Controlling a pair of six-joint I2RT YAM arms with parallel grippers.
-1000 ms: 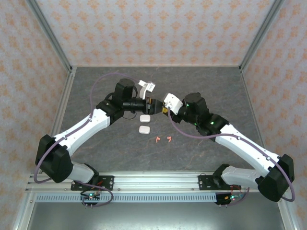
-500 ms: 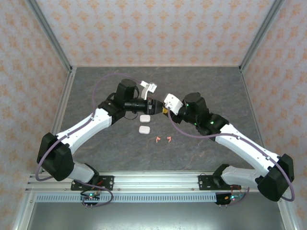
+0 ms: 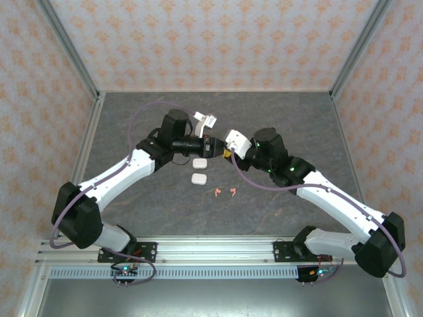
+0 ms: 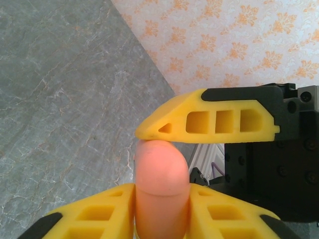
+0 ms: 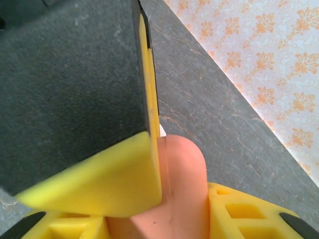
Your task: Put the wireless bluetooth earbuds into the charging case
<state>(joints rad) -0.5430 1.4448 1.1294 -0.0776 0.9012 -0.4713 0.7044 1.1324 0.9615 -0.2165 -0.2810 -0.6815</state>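
Observation:
A salmon-pink charging case (image 4: 162, 169) hangs above the table's middle, held from both sides. My left gripper (image 4: 162, 201) is shut on it, its yellow fingers (image 4: 89, 214) pressing either flank. My right gripper (image 5: 182, 211) is shut on the same case (image 5: 185, 164) from the opposite side. One right-gripper finger (image 4: 209, 119) rests across the case's rounded top. From above, the left gripper (image 3: 214, 146) and right gripper (image 3: 227, 152) meet tip to tip and cover the case. Two salmon-pink earbuds (image 3: 217, 192) (image 3: 232, 191) lie loose on the table in front of them.
Two white charging cases (image 3: 199, 162) (image 3: 198, 178) lie shut on the grey table just below the left gripper. Patterned walls close in the far and side edges. Open tabletop (image 3: 277, 119) spreads behind and to both sides of the arms.
The left gripper's fingers have closed in onto the pink case. The left wrist has crept slightly right toward the right gripper. The right arm has stayed still.

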